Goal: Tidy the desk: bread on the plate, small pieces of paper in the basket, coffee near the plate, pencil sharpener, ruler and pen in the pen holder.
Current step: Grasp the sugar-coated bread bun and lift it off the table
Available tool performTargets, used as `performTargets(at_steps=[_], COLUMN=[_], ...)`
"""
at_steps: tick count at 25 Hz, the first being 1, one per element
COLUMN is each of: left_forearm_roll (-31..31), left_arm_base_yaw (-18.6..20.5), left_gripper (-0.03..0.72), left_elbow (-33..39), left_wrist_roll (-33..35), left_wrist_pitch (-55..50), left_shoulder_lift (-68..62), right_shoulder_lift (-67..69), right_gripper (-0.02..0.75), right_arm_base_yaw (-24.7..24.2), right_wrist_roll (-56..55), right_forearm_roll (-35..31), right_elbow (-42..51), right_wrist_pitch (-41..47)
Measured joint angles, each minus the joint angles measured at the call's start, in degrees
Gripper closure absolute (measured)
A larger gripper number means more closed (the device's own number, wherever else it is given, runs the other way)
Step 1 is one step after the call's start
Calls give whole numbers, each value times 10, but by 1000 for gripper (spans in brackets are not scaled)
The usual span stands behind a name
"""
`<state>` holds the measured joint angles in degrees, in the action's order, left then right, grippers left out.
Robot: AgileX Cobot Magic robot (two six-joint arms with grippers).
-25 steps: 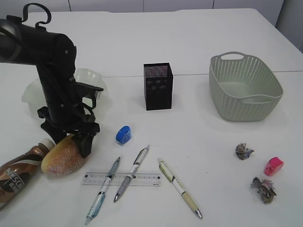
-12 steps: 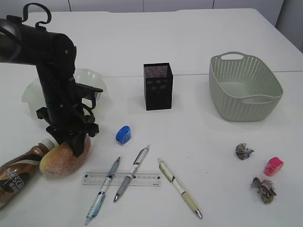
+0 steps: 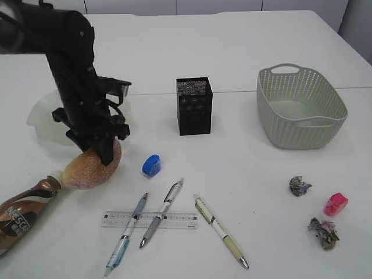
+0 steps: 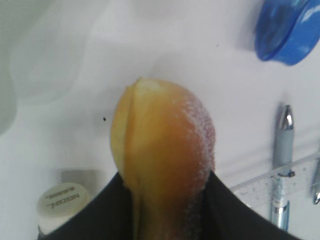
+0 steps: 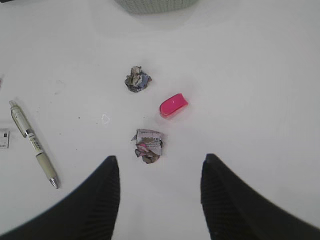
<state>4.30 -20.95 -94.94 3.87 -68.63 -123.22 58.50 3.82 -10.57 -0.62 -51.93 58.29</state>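
The left claw (image 3: 107,152) was pinching the oval golden-brown sugar-dusted bun (image 3: 90,165), one end raised above the white counter (image 3: 244,35), just in front of the pale green wavy-rimmed plate (image 3: 43,119). The right claw (image 5: 159,192) hung spread over a crumpled paper scrap (image 5: 147,145) and a pink sharpener (image 5: 173,105).

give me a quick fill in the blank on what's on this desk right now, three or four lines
The left gripper has its jaws closed on the golden-brown sugar-dusted ____.
The small round sharpener beside it is ____.
The grey-green woven-look basket holds ____.
Two pens lie across the clear flat ____.

Missing words: bun; blue; nothing; ruler
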Motion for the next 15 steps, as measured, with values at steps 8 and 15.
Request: performTargets(at_steps=[8,15], left_forearm_roll=[26,-34], left_arm_base_yaw=[0,0], left_gripper=[482,482], left_elbow=[-38,-93], left_wrist_roll=[-2,-6], left_wrist_pitch=[-8,-12], left_shoulder_lift=[27,43], right_shoulder_lift=[0,0], right_gripper=[323,324], right_arm_base_yaw=[0,0], right_wrist_roll=[0,0], right_forearm_roll=[1,1], right_elbow=[0,0], right_wrist_pitch=[0,0])
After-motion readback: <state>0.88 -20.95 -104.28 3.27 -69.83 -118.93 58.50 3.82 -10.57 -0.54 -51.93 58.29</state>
